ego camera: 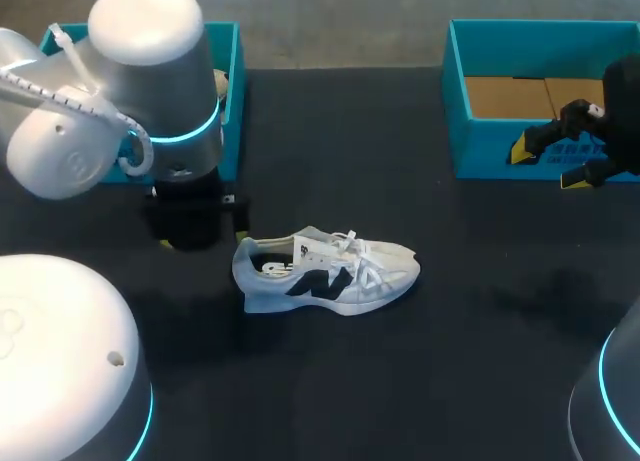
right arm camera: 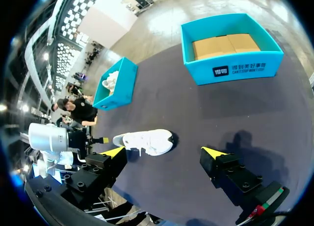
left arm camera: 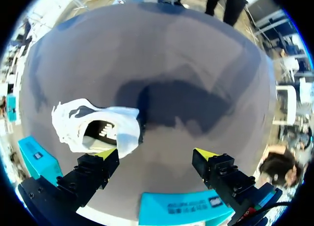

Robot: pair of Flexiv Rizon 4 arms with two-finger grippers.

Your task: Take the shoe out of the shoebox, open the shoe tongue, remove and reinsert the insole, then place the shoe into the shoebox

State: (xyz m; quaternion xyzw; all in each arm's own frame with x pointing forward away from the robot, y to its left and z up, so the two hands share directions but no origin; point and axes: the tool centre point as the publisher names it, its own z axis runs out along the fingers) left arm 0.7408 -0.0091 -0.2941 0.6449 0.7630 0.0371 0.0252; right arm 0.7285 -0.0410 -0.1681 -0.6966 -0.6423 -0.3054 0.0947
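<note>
Shoe location: the shoe stands on its sole on the dark table, just left of frame centre in the head view. The toe points to the frame's right and the heel to its left. It is outside both boxes.
Boxes: one teal shoebox is at the upper right, and its cardboard floor is visible. A second teal box is at the upper left, partly hidden by the left arm. In the right wrist view it holds something pale that cannot be identified.
Left gripper: the left gripper has its fingers spread wide and holds nothing. The shoe's heel is just ahead of one fingertip, not between the two.
Right gripper: the right gripper is at the right edge of the frame, in front of the right box and well apart from the shoe. Its fingers are wide apart and empty.
Step in hand: removal from the box appears complete. Opening the tongue looks to be next.
Handling, weight: likely light, so one arm should lift it easily.
Handling, stiffness: the upper is probably soft and will give under the fingers. The sole and heel are firmer.
Handling, risk: loose laces may snag a fingertip. The shoe may slide on the table if pushed rather than clamped.
Hold point, shoe: clamp across the heel collar to steady it.
Hold point, tongue: pinch the upper edge of the tongue and draw it toward the toe.
</note>
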